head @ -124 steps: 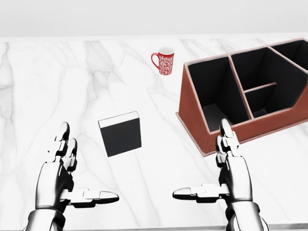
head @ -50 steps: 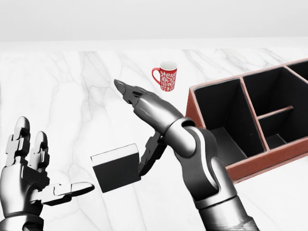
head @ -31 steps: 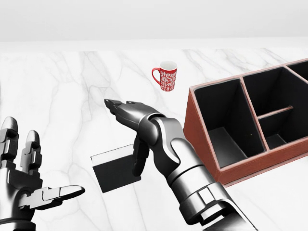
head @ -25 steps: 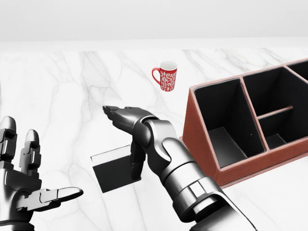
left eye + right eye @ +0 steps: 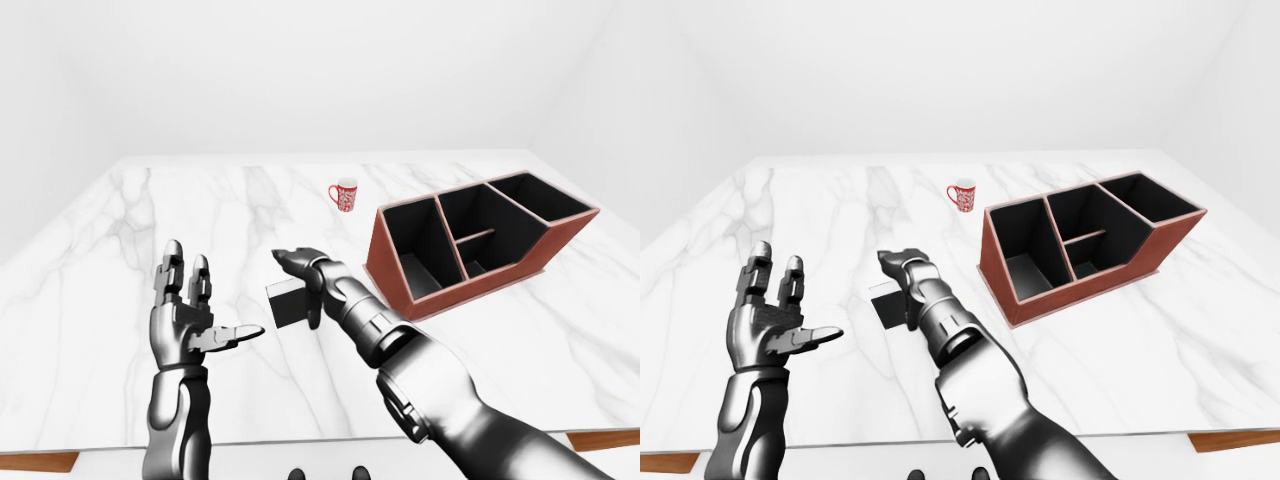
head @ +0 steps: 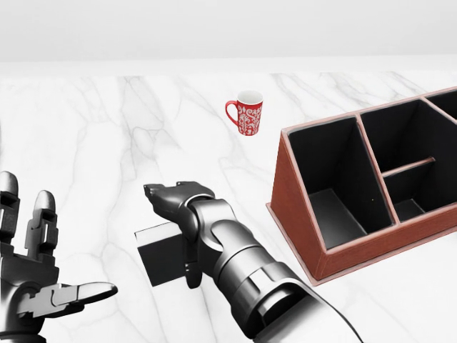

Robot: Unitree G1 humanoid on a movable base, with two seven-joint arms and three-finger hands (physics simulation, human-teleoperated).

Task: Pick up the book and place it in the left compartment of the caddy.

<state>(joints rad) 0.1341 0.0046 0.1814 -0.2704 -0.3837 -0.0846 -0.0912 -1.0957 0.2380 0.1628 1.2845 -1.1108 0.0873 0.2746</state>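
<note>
marble table [image 6: 86, 128], right robot hand [image 6: 187, 221] over book [image 6: 163, 251]

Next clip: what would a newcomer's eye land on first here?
Probably the right hand, reaching in from the head view's bottom right with its fingers draped over the right edge of the black book on the white marble table. Next, the red-brown caddy at the right, its dark compartments empty, and the red patterned mug above centre. The left hand waits open at lower left.
</note>
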